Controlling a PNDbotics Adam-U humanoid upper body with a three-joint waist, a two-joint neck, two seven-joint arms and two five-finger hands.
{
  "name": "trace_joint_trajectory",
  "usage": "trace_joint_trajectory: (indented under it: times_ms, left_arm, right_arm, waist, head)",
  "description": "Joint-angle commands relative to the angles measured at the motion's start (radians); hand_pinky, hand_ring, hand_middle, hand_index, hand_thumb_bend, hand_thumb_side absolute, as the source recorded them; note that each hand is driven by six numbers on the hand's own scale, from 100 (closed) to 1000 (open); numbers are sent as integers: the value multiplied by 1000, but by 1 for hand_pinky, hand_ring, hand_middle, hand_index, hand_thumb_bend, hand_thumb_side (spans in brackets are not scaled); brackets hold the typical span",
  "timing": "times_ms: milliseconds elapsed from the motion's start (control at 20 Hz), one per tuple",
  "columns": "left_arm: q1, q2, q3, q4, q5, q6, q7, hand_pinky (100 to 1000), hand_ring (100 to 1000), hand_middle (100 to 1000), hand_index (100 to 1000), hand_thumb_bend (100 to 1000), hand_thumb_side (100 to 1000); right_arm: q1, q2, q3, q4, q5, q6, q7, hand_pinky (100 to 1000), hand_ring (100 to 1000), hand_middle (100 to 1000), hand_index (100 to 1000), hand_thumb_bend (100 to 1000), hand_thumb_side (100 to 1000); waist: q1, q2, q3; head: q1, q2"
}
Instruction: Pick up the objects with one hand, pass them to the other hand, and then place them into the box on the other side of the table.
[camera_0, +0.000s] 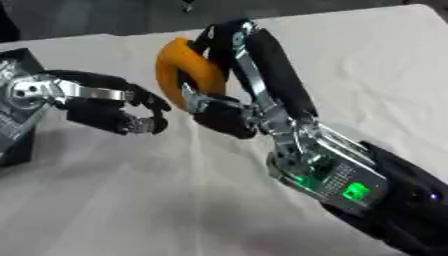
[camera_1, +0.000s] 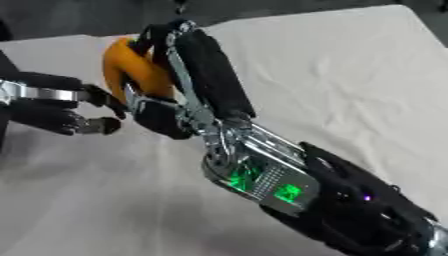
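Two hands are seen above the bench (camera_0: 367, 65), and only one of them holds anything. The fingers (camera_0: 262, 55) of the right hand (camera_0: 229, 107) are curled round an orange ring (camera_0: 179, 65), a thick curved piece that is gripped on its right side and held up in the air, clear of the bench top. The thumb of that hand is pressed against the lower part of the ring. Just to the left, the left hand (camera_0: 118, 112) is held lower, its fingers (camera_0: 149, 102) bent inward with a narrow gap kept between fingertips and thumb; nothing is enclosed by them, and the ring is near but not touched by them. The right forearm is stretched from the lower right corner up toward the middle, with green lights shown on its silver wrist section. The left arm is brought in from the left edge, its silver wrist joint lying beside a dark object (camera_0: 13, 145) at that edge, which cannot be made out clearly. The bench is covered by a pale cloth with light creases.
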Motion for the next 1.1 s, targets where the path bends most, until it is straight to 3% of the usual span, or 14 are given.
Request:
trace_joint_trajectory:
  times_ms: [50, 400, 750, 850, 950, 1100]
  left_arm:
    - [-14, 20, 24, -6, 13, -10, -14, 1000, 979, 844, 992, 170, 1000]
    - [-18, 13, 43, -7, 52, 10, -5, 1000, 973, 832, 1000, 148, 1000]
    - [-18, 0, 43, 8, 48, 42, 135, 1000, 983, 840, 1000, 129, 1000]
    - [-15, -4, 42, 16, 49, 57, 189, 1000, 983, 831, 1000, 262, 1000]
    - [-13, -9, 39, 28, 65, 77, 241, 1000, 985, 832, 1000, 317, 1000]
    - [-14, -12, 29, 31, 76, 91, 291, 1000, 987, 834, 1000, 292, 1000]
  right_arm:
    - [-14, -14, -9, -21, -6, 7, -15, 563, 393, 356, 273, 100, 100]
    - [-11, -14, -7, -21, -9, 4, -21, 564, 393, 356, 273, 100, 100]
    - [-9, -14, -4, -21, -10, 3, -24, 564, 392, 355, 272, 100, 100]
    - [-8, -14, -3, -21, -10, 4, -25, 564, 392, 355, 272, 100, 100]
    - [-8, -14, -2, -21, -10, 3, -25, 564, 392, 355, 272, 100, 100]
    - [-8, -14, -1, -21, -10, 2, -25, 564, 391, 355, 272, 100, 100]
  waist:
    - [6, -39, 2]
    - [5, -38, 1]
    - [4, -37, -1]
    - [4, -37, -1]
    - [4, -37, -2]
    - [4, -37, -1]
  head:
    - [-3, -10]
    - [-5, -11]
    - [-4, -13]
    - [-5, -13]
    - [-5, -13]
    - [-6, -14]
